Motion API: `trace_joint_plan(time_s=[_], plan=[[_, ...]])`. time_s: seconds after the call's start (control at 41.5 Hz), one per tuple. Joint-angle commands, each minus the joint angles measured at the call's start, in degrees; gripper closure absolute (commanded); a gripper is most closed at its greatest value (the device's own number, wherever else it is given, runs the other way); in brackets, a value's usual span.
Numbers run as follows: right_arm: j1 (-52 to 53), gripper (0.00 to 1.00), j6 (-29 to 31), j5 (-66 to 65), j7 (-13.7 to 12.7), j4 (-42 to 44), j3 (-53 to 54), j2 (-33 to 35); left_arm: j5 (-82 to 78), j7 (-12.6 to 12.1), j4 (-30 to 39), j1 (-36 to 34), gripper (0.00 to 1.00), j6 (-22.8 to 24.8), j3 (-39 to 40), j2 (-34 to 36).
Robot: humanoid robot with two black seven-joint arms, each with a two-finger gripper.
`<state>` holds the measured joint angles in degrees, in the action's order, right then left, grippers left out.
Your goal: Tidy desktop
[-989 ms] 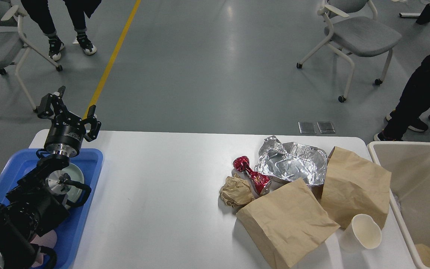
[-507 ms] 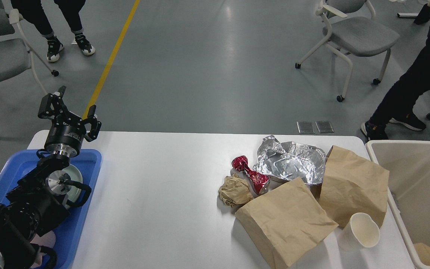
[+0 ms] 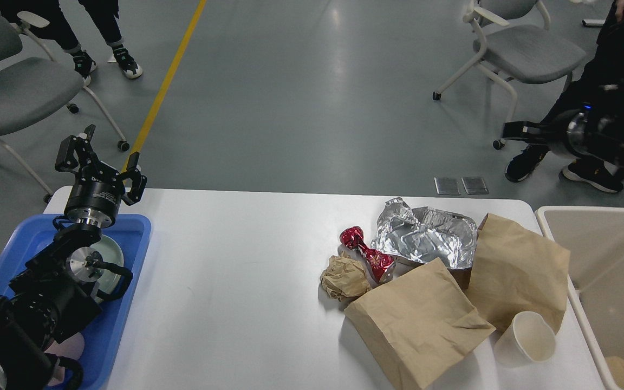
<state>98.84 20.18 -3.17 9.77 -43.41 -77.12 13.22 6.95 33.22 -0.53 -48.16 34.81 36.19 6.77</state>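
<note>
1. Desktop (image 3: 236,281): white top with rounded corners, filling the lower half of the head view; its middle is bare, with litter gathered at 3 to 4 o'clock
2. Left gripper (image 3: 101,162): at 10 o'clock, above the far edge of the tray; its two fingers (image 3: 73,149) are spread apart and grasp nothing
3. Right gripper (image 3: 518,130): at 2 o'clock, beyond the desktop and over the floor, at the end of a dark, blurred arm; whether its fingers are spread or clenched cannot be told
4. Tray (image 3: 133,238): blue, at 9 o'clock on the left end of the desktop, partly hidden by the left arm; a pale plate (image 3: 112,253) lies in it
5. Foil (image 3: 426,238): crumpled silver container at 12 o'clock in the litter group
6. Wrapper (image 3: 369,254): red and shiny, touching the left edge of the foil
7. Paper ball (image 3: 344,277): brown, just beside the wrapper at its 7 o'clock
8. Near bag (image 3: 417,319): brown paper, lying flat, overlapping the foil's front edge
9. Far bag (image 3: 518,281): brown paper, at the near bag's 2 o'clock, beside the bin
10. Cup (image 3: 528,338): white, on its side, mouth toward the camera, touching the far bag
11. Bin (image 3: 604,260): beige, at 3 o'clock off the right end of the desktop
</note>
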Motion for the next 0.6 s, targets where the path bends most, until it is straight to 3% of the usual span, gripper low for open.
trace_joint_plan(time_s=[0.0, 0.169, 0.314, 0.579], plan=[[8.8, 0.0, 13.2, 0.4, 0.2, -5.3, 1.4, -5.8, 0.0, 0.0, 0.0, 0.0, 0.03, 0.0, 0.0, 0.0], [21.0, 0.0, 24.7, 0.7, 0.5, -16.2, 3.4, -7.9, 0.0, 0.0, 0.0, 0.0, 0.03, 0.0, -0.1, 0.0], [26.0, 0.0, 30.0, 0.6, 0.5, -19.7, 2.2, -7.6, 0.0, 0.0, 0.0, 0.0, 0.03, 0.0, 0.0, 0.0], [10.1, 0.0, 28.3, -0.7, -0.2, -14.2, -1.9, 3.3, 0.0, 0.0, 0.0, 0.0, 0.03, 0.0, 0.0, 0.0]])
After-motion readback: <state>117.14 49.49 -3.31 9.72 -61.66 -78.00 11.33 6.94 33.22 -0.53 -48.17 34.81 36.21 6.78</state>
